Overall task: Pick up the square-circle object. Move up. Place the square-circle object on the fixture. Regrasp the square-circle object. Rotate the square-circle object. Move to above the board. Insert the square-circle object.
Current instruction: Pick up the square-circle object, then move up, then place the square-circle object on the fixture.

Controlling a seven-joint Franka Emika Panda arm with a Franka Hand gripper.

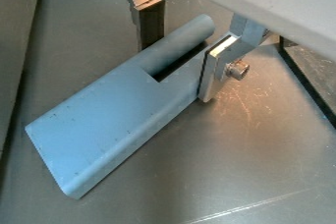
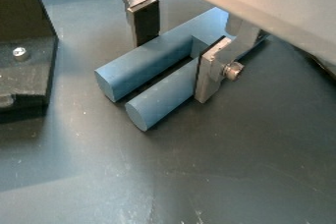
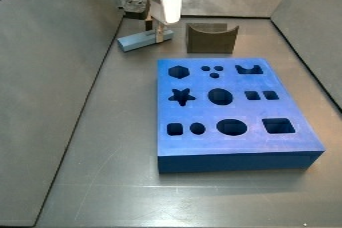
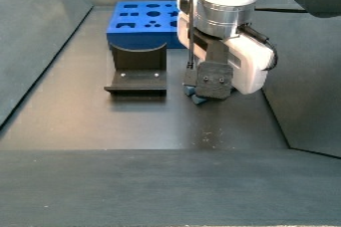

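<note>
The gripper [image 2: 178, 49] is down at floor level, its two flat silver fingers straddling the square-circle object [image 2: 155, 79]; one dark-padded finger [image 2: 143, 22] stands on one side of the piece and the other finger [image 2: 215, 69] on the opposite side. In both wrist views the pads sit at the object's flanks and press on it, so the object is gripped. The object lies flat on the dark floor, a pale grey-blue bar extending out from between the fingers; in a wrist view [image 1: 116, 120] a lengthwise slot shows in its upper face near the fingers, and the far end appears rounded. In a side view the gripper [image 3: 151, 32] hangs over the object [image 3: 136, 42], with the fixture [image 3: 210, 38] standing just beside the gripper and apart from the object. The board [image 3: 230, 112], bright blue with dark shaped holes, lies beyond the fixture, well apart from the gripper. In a side view the gripper [image 4: 202, 90] largely hides the object [image 4: 196, 98], the fixture [image 4: 136, 73] stands near the gripper, and the board [image 4: 144, 22] lies behind the fixture.
</note>
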